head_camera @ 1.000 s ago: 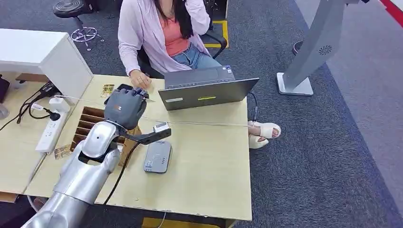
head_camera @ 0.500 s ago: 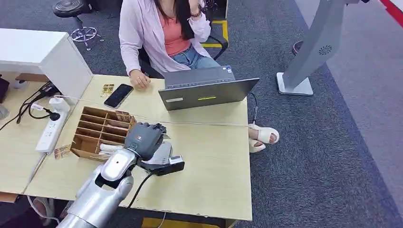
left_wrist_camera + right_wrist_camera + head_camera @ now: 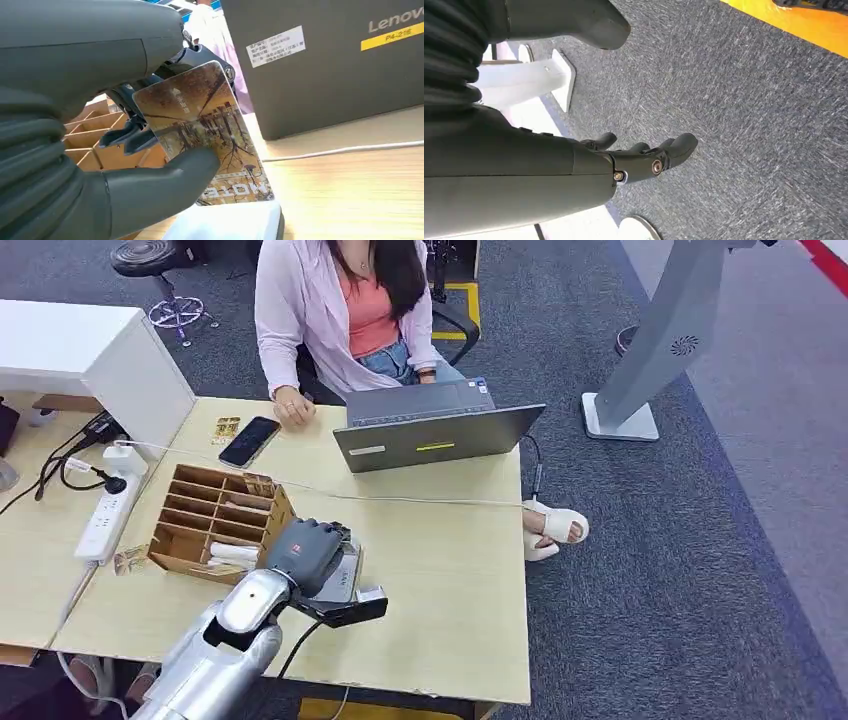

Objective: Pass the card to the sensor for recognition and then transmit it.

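Comparing the head view with a second ago, the left hand [image 3: 308, 552] has come from the upper part of the desk, near the phone [image 3: 249, 441], down to the lower centre, and now sits over the grey sensor [image 3: 345, 575]; half a second ago it was nearly there already. The person [image 3: 340, 315] at the top has lowered the raised arm. The pale wooden desk [image 3: 450, 580] stands on dark grey carpet [image 3: 700, 570], with a grey stand [image 3: 660, 350] at upper right and a white cabinet [image 3: 90, 350] at upper left. A laptop [image 3: 435, 435] sits at the desk's far edge, a power strip [image 3: 105, 510] at left. The wooden organiser [image 3: 215, 515], left of the hand, has several slots; a white item [image 3: 232, 552] lies in one near slot, and I cannot tell what else the slots hold.

In the left wrist view, thumb and fingers pinch the card [image 3: 202, 132], a brown printed one, held edge-down just above the sensor's pale top [image 3: 225, 222]. The laptop's back [image 3: 330, 60] fills the upper right, organiser slots [image 3: 95, 137] the left.

In the right wrist view, the right hand [image 3: 639, 160] hangs over carpet [image 3: 749, 125], fingers loosely curled apart, holding nothing.
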Available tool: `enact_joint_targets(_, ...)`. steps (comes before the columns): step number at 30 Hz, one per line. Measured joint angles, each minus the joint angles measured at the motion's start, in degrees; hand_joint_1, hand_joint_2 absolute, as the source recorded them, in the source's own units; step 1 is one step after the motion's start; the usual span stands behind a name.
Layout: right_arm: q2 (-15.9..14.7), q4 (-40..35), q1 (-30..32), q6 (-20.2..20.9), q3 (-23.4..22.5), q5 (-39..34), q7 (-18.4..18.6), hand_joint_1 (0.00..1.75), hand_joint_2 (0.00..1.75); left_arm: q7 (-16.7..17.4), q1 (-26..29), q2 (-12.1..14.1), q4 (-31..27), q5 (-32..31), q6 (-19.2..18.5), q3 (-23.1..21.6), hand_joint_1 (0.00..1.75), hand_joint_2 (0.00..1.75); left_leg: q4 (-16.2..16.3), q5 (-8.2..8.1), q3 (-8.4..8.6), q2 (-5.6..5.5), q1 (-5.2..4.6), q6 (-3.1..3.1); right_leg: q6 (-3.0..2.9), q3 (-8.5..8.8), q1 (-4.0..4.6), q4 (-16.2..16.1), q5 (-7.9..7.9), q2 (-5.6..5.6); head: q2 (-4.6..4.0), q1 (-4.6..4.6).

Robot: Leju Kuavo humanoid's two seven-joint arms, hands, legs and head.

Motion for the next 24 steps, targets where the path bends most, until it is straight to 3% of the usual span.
enact_joint_targets(14,0.0,0.0,0.0,0.0,-0.5,0.8,-0.2,0.0,1.75,-1.9,-0.7,0.4,3.7,4.2,-4.2,-2.4,1.75,1.75,0.0,0.0,0.04,-0.01,0.0,0.0,0.0,0.05,0.0,0.0,0.0,-0.01,0.0,0.0)
enact_joint_targets(17,0.0,0.0,0.0,0.0,-0.6,1.0,-0.1,0.0,1.75,-0.3,-1.0,0.5,4.5,4.7,-2.0,-2.8,1.75,1.75,0.0,0.0,0.06,-0.01,0.0,0.0,0.0,0.06,0.0,0.0,0.0,-0.01,0.0,0.0)
enact_joint_targets(20,0.0,0.0,0.0,0.0,-0.7,1.6,-0.2,0.0,1.75,5.3,-1.3,0.6,4.6,3.8,3.7,-2.7,1.75,1.75,0.0,0.02,0.05,0.0,0.01,-0.01,0.01,0.04,0.0,0.0,0.02,0.0,0.0,0.0)
enact_joint_targets(24,0.0,0.0,0.0,0.1,-0.7,2.2,-0.2,0.0,1.75,6.6,-4.4,1.5,4.4,2.9,5.0,-1.4,1.75,1.75,0.0,0.1,0.02,-0.04,0.01,0.01,0.03,0.05,0.01,0.0,0.06,-0.06,0.0,0.0)
